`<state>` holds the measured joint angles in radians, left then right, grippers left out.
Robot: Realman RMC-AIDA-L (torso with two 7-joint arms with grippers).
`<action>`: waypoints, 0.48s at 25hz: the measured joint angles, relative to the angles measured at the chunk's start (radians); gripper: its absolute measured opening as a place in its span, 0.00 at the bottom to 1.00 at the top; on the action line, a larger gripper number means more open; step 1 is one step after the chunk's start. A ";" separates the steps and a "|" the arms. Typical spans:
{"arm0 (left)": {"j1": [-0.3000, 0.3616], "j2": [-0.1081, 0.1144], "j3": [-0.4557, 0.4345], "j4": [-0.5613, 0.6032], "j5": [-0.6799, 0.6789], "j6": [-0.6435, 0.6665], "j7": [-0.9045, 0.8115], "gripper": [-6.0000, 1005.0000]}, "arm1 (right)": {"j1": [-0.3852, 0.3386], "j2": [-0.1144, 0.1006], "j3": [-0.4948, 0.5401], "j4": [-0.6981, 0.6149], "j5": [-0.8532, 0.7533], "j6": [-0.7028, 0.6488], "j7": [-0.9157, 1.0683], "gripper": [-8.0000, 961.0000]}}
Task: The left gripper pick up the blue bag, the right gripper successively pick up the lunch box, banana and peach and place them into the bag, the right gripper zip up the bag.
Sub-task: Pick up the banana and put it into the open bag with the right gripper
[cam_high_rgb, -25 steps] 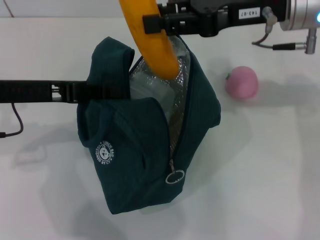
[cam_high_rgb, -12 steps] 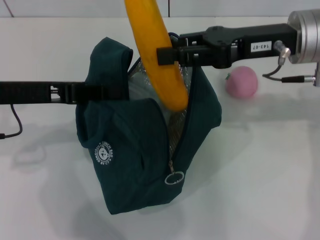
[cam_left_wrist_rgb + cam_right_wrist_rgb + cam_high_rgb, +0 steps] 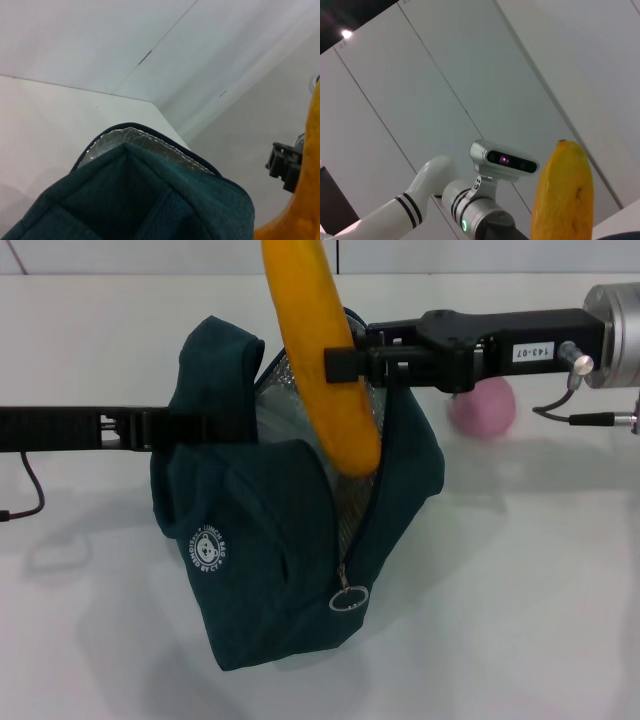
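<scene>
**Yellow banana poised over the open bag**

Teal fabric hangs taut where the left gripper (image 3: 160, 427) has its jaws clenched on the upper edge of the blue bag (image 3: 270, 550), holding it up so the mouth gapes and the silver lining (image 3: 290, 405) shows. Kept open this way, the bag gives the other arm a clear drop into it; its base looks to rest on the white counter (image 3: 520, 580).

Reaching in from the robot's right, the right gripper (image 3: 340, 362) has its jaws clamped across the middle of the banana (image 3: 325, 360). The fruit stands nearly upright, its lower end already dipping into the mouth of the bag against the lining, its upper end out of the head view. Held by the middle and steep, it can slide down lengthwise rather than catch across the opening.

Beyond the bag, partly hidden by the right arm, the peach (image 3: 485, 410) sits on the counter, not yet packed. The zip pull (image 3: 349, 597) dangles low, the zip undone. I cannot make out the lunch box.
</scene>
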<state>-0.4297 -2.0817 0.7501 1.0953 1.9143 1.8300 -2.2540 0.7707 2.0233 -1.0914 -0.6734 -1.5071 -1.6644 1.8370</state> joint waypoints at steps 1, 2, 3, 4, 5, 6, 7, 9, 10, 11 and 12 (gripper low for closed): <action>0.001 0.000 0.000 0.000 0.000 0.000 -0.002 0.05 | -0.001 0.000 -0.002 0.000 -0.001 0.000 -0.004 0.44; 0.002 0.000 0.000 0.000 0.000 0.000 -0.003 0.05 | -0.005 0.000 -0.007 0.000 -0.003 0.003 -0.015 0.44; 0.002 0.000 0.000 0.000 0.000 0.000 -0.003 0.05 | -0.008 -0.001 -0.009 0.000 -0.003 0.004 -0.022 0.44; 0.002 0.000 0.000 0.000 0.000 0.000 -0.003 0.05 | -0.010 -0.001 -0.011 -0.001 -0.004 0.005 -0.026 0.44; 0.002 0.000 0.000 0.000 0.000 0.000 -0.003 0.05 | -0.011 -0.001 -0.011 -0.001 -0.004 0.005 -0.029 0.43; 0.002 0.000 0.000 0.000 0.000 0.000 -0.003 0.05 | -0.011 -0.002 -0.011 -0.001 -0.004 0.006 -0.030 0.43; 0.003 0.000 0.000 0.000 0.000 0.000 -0.003 0.05 | -0.012 -0.002 -0.011 0.000 -0.004 0.007 -0.030 0.43; 0.003 0.000 -0.001 0.000 0.000 0.000 -0.003 0.05 | -0.013 -0.004 -0.012 0.000 -0.004 0.016 -0.027 0.43; 0.003 0.000 -0.001 0.000 0.000 0.000 -0.003 0.05 | -0.016 -0.004 -0.012 0.000 -0.003 0.024 -0.025 0.43; 0.003 0.000 -0.001 0.000 0.000 0.000 -0.003 0.05 | -0.018 -0.004 -0.011 0.000 -0.003 0.027 -0.025 0.43; 0.003 0.000 -0.001 0.000 0.000 0.000 -0.004 0.05 | -0.020 -0.005 -0.011 0.000 -0.002 0.029 -0.025 0.43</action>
<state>-0.4264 -2.0815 0.7488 1.0952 1.9144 1.8300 -2.2577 0.7508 2.0185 -1.1019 -0.6731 -1.5090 -1.6354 1.8121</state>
